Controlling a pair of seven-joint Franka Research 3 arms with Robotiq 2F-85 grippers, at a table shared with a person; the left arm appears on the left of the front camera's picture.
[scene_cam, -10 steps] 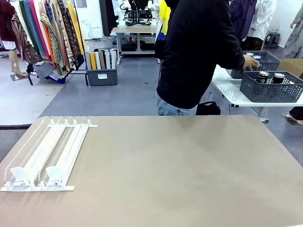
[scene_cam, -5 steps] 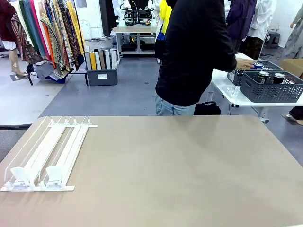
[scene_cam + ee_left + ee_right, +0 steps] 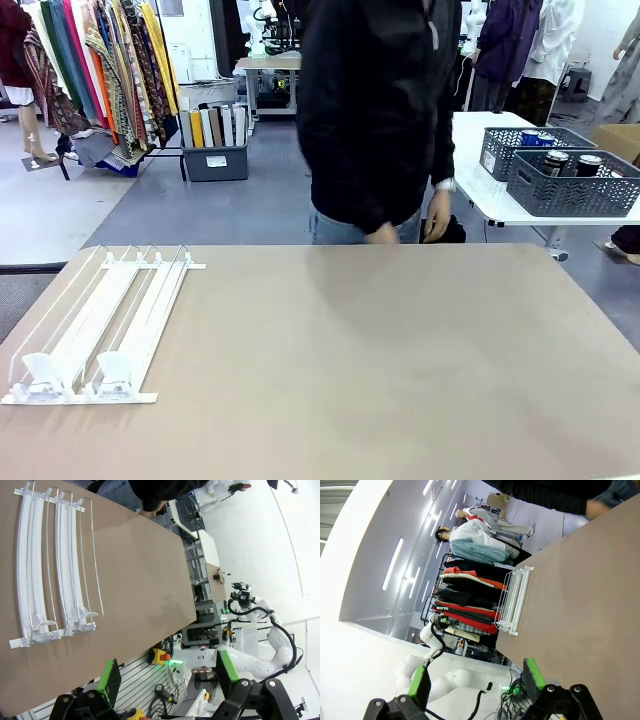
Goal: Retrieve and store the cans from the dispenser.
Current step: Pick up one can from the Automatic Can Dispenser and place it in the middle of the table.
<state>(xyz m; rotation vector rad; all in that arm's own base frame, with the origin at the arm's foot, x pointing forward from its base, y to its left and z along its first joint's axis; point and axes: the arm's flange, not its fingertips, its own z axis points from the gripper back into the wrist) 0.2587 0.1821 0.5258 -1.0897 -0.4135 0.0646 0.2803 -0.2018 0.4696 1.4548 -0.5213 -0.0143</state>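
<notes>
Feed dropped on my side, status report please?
Left end effector open, right end effector open, both empty. Dispenser empty on table; cans in baskets on side table. Person at far edge.

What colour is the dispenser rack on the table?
White plastic, with clear dividers along its lanes. The dispenser shows best in the left wrist view.

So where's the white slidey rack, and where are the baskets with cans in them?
dispenser (image 3: 95, 325), front view, a middle rail.
front basket (image 3: 570, 195), front view, its mesh front wall.
Pepsi can (image 3: 555, 163), front view, its top.
</notes>
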